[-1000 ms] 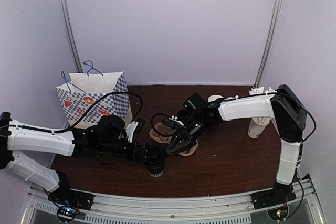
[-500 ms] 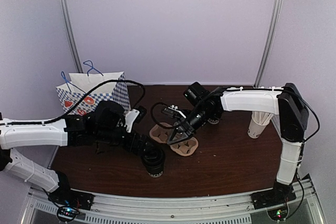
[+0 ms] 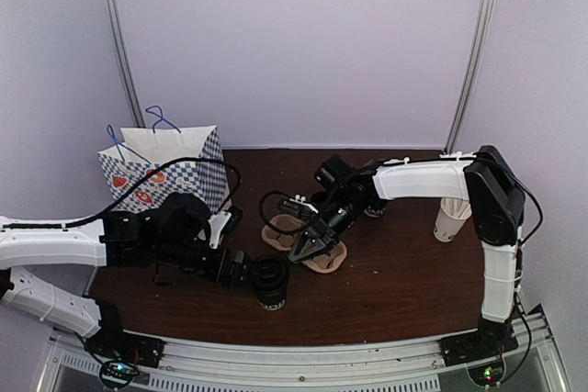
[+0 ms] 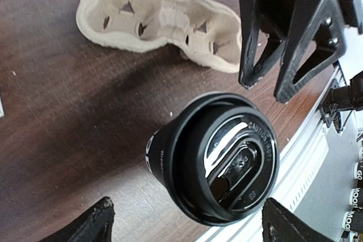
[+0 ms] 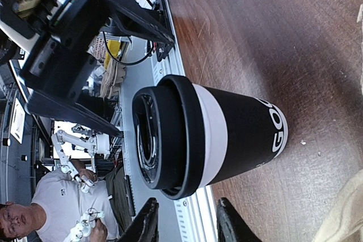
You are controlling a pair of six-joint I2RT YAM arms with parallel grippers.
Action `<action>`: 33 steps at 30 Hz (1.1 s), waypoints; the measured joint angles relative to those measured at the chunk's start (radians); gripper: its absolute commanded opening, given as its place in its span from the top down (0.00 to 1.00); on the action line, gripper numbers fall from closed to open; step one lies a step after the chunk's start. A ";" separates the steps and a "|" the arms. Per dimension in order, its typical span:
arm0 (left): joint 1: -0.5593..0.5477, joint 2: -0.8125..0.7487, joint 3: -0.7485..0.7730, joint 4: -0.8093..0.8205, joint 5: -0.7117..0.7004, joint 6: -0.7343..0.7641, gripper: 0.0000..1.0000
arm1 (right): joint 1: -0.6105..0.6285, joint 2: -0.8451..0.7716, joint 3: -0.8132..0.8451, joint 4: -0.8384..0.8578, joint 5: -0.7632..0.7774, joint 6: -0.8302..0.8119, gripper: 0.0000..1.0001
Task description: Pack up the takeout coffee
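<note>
The takeout coffee [image 3: 270,284], a black cup with its black lid on, stands upright near the table's front edge. It fills the left wrist view [image 4: 221,157] and the right wrist view [image 5: 215,134]. My left gripper [image 3: 244,269] is open just left of the cup, its fingertips [image 4: 91,225] wide apart and clear of it. My right gripper [image 3: 302,249] is open and empty, low over the pulp cup carrier [image 3: 323,262], just behind and right of the cup. The carrier [image 4: 153,21] is empty.
A blue-checked paper bag [image 3: 165,176] stands open at the back left. A white cup of straws stands at the right. The metal rail [image 3: 303,355] runs along the front edge, close to the cup.
My left gripper has drawn back to the left, away from the cup, which stays put. My right gripper has stayed almost still over the carrier.
</note>
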 measured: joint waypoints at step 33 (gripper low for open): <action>0.139 0.192 0.068 0.080 0.240 0.300 0.13 | 0.077 -0.041 -0.099 0.031 -0.107 -0.008 0.65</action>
